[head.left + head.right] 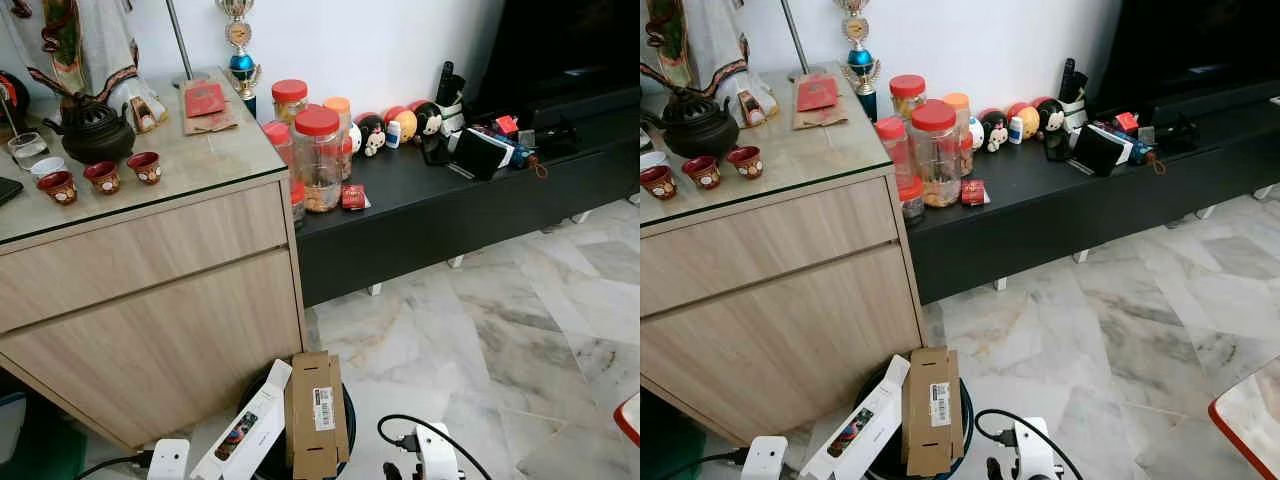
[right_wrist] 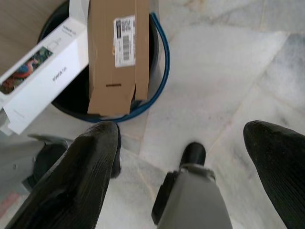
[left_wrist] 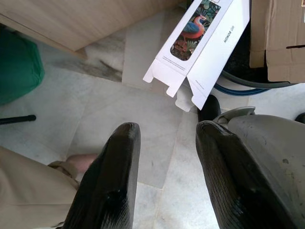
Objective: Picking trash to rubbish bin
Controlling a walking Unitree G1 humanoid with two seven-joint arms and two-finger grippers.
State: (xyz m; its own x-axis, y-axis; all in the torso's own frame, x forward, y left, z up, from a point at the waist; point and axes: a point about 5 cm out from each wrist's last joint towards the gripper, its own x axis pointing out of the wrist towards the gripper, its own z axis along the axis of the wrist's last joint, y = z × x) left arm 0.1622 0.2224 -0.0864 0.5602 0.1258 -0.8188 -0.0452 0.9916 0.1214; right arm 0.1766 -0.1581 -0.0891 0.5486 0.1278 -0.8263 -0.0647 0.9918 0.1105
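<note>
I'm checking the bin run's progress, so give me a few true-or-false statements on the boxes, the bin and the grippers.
1. The brown cardboard box lies across the rubbish bin. True.
2. The white box lies flat on the cabinet top. False: it leans on the bin's rim.
3. The left gripper holds the white box. False: its fingers are open, holding nothing.
4. The right gripper is open. True.

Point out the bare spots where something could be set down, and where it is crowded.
Bare: the marble floor in front of the black bench, and the cabinet top between the red cups and the red packet. Crowded: the bench's jar end and the bin, covered by two boxes.
</note>
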